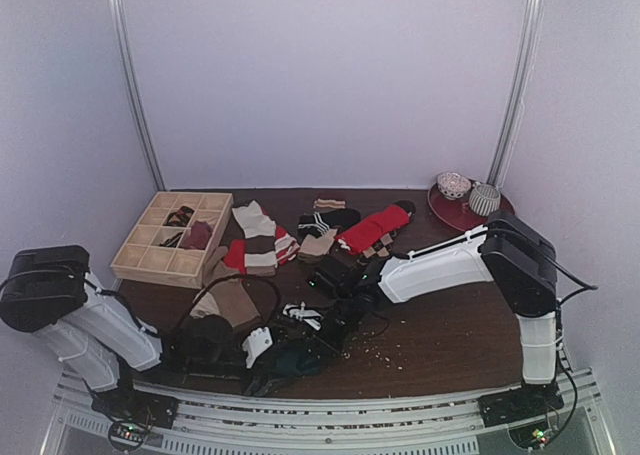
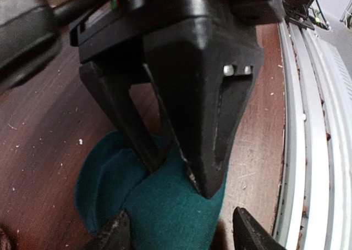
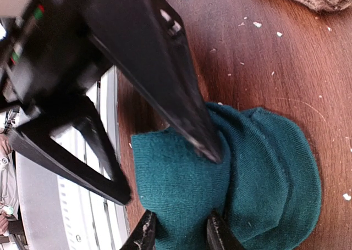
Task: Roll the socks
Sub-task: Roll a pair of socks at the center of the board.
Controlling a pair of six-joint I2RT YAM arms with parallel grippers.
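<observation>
1. Left wrist view. Found the teal sock (image 2: 110, 178) bunched on the table (image 2: 44, 151) at 6 o'clock (one sock or a pair, could not tell). Saw the left gripper (image 2: 181, 228) spread wide, a finger on either side of the bundle, clamping nothing. Saw the right gripper (image 2: 181, 176) coming in from 12 o'clock with its tips sunk into the fabric, probably pinning the roll so it would not spring open.

2. Right wrist view. Confirmed the right gripper nearly closed at 6 o'clock, with a fold of teal knit nipped between the fingers. Noted the left fingers well apart: one tip pressed on the bundle near centre, the other off its 9 o'clock side. Judged that stance a readiness to take a fresh hold while the other hand kept the shape.

3. Top view. Placed the bundle at the table's 6 o'clock, close to the near edge, where both arms met. Left the loose socks (image 1: 300, 235) unrolled near centre, beside the wooden box (image 1: 170, 237) at 10 o'clock, likely kept within easy reach.
</observation>
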